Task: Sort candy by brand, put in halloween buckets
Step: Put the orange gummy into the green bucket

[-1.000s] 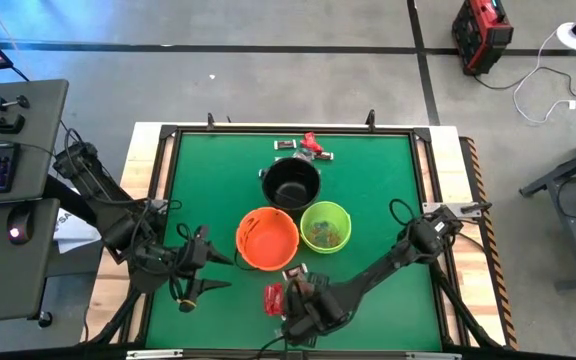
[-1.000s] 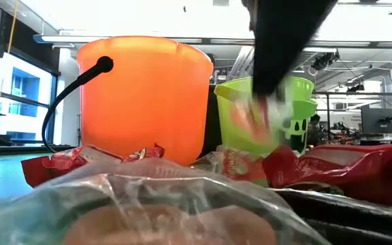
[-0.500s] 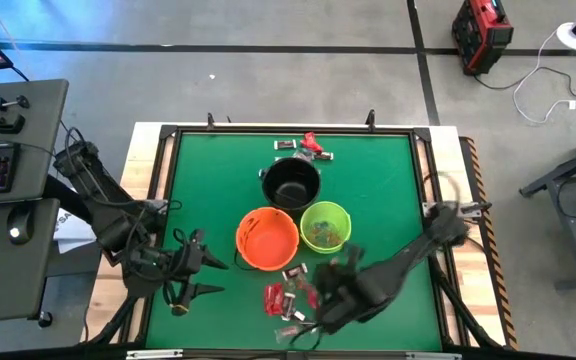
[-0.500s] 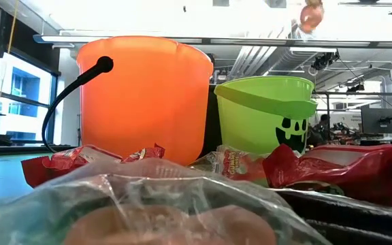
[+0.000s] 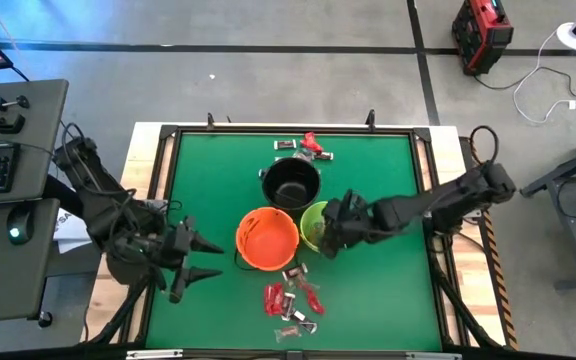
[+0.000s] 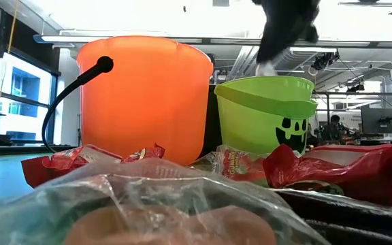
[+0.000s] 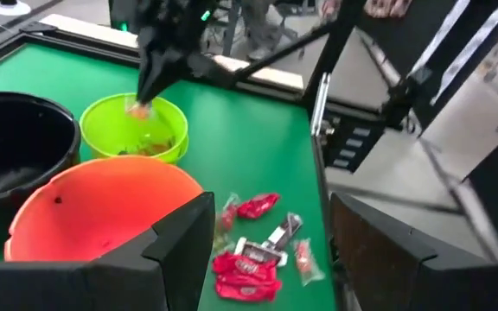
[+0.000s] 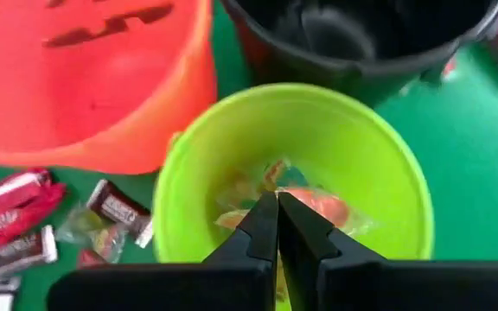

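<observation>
On the green bench (image 5: pixel 388 290), the black (image 5: pixel 290 182), orange (image 5: pixel 267 238) and green bucket (image 5: pixel 312 225) cluster mid-bench. Right claw (image 8: pixel 276 207), fingers together, holds a pale candy (image 8: pixel 314 203) over the green bucket. Left claw (image 5: pixel 204 258), fingers apart, waits at left. Loose candy (image 5: pixel 290 299) lies near the buckets.

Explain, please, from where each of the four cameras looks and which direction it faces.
High view: above the table, facing straight down; shows both arms, left gripper, right gripper.
Low view: at table-top height, facing level across candy to the orange bucket; a dark arm enters from above.
Left wrist view: on the left arm, facing across the table; own open fingers below.
Right wrist view: on the right arm, facing down into the green bucket; own shut fingertips.
Shared: every view shows the green bucket.
</observation>
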`<state>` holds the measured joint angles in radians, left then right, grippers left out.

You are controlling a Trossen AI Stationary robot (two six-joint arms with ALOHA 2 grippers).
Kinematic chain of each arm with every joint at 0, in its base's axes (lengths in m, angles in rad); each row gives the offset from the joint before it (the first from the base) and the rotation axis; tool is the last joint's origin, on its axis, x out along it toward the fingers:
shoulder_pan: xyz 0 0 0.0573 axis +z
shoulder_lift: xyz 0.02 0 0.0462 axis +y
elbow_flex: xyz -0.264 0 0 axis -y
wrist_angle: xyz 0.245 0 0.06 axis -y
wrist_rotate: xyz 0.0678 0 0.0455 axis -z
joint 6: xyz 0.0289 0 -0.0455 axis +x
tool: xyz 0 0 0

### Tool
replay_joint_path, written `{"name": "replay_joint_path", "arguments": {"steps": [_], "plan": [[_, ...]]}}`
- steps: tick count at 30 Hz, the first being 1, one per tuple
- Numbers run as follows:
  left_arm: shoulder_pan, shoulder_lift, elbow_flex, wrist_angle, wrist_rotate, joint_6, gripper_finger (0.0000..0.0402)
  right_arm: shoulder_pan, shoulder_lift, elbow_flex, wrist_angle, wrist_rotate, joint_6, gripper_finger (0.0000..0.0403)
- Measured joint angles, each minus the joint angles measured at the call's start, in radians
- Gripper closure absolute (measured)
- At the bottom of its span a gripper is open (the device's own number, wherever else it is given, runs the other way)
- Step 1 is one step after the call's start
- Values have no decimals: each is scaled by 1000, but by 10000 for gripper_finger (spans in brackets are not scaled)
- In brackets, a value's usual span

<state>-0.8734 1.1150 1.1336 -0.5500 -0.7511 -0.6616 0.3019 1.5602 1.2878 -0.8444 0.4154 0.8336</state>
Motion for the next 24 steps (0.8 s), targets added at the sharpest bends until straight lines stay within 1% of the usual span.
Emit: {"name": "replay_joint_path", "arguments": {"steps": [2,6,9,11,14,16,20,22,24], "plan": [[0,-11,0,8,-2,-14,181,-37,-33,-54,67,-44,12,403],[0,-23,0,19,-11,-16,181,-63,-63,-90,91,-62,96,401],[0,-24,0,23,-35,-15,181,-82,-62,-92,96,-149,103,383],[1,-24,0,24,-41,-7,181,-91,-62,-92,115,-205,88,356],[1,-24,0,25,-41,8,181,-93,-62,-89,134,-215,85,298],[1,-24,0,26,-41,9,181,-88,-62,-71,130,-216,50,255],[1,-24,0,30,-40,9,181,-81,-62,5,48,-229,21,179],[3,-24,0,33,-52,8,181,-68,-62,61,-11,-230,5,158],[17,-24,0,38,-93,-13,181,-41,-62,118,-61,-203,-4,150]]}}
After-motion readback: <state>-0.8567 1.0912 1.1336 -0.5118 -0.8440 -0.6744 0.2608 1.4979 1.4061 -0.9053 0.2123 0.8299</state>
